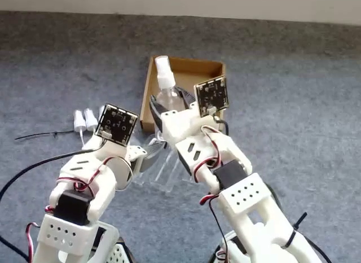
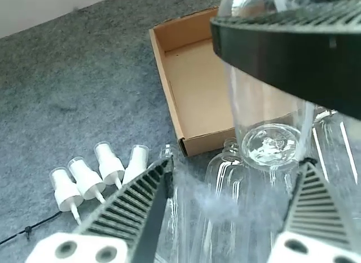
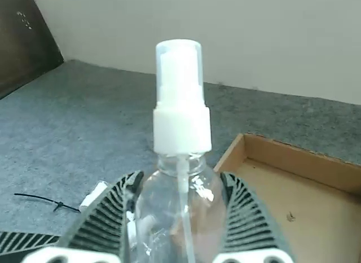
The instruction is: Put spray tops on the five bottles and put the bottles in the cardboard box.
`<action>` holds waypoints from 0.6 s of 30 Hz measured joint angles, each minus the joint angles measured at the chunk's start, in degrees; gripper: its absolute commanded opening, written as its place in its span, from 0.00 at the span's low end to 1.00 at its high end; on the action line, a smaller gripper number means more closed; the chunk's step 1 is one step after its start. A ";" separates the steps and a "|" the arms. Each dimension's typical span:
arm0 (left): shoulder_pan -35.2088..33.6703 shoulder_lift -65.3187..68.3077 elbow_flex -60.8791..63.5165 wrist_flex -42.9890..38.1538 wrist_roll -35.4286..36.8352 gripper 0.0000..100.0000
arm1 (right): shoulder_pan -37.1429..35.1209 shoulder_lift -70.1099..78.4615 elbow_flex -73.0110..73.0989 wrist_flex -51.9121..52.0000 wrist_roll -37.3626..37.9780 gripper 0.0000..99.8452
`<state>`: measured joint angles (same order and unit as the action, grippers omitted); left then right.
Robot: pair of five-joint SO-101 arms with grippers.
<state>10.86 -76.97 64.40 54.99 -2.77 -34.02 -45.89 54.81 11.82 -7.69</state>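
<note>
Right wrist view has the bottle (image 3: pixel 169 212) upright in the right gripper (image 3: pixel 177 204), whose jaws are clamped on its clear round belly just below the shoulder. Its white top (image 3: pixel 181 105) is on, with the dip tube running down inside. Whether the top is screwed fully home cannot be told.

From the high view the bottle (image 1: pixel 168 99) hangs over the near left corner of the box (image 1: pixel 189 64), not over the middle. That is the first risk, as I judge it. Lowered from there, its base could land on the box's near wall and tip outward onto the table (image 1: pixel 293 105). The glossy belly gives the ribbed fingers little to bite on, so a jolt could let the bottle twist or slide in the grip. The box is shallow, so a bottle let go upright may topple. A loose top could then come off.

The second risk is crowding. The left gripper (image 2: pixel 234 172) sits low and just beside the held bottle (image 2: pixel 265 122), its jaws wide apart, over the bare bottles (image 2: pixel 223 184) lying in front of the box (image 2: pixel 169 82). The two arms are close together, so a swing by either one could knock the other, or sweep the bare bottles so that they roll away.

Four loose tops (image 2: pixel 96 172) lie in a row, close to the left gripper. An arm or cable dragged across them would scatter them.
</note>
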 measured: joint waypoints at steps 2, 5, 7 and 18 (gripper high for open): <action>0.09 -0.09 1.49 -1.58 0.26 0.31 | -0.44 0.00 -0.09 0.18 -0.09 0.00; -0.09 -0.09 3.52 -4.48 0.35 0.31 | -1.58 0.00 -0.09 3.52 -0.09 0.00; -0.09 -0.09 4.48 -5.98 0.35 0.29 | -2.20 -0.09 -0.09 5.01 -0.09 0.00; 0.09 -0.09 4.84 -6.95 0.35 0.28 | -2.99 -11.96 -0.09 13.45 -0.09 0.00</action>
<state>10.95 -77.05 69.23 48.04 -2.42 -37.01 -57.85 54.73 25.27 -7.78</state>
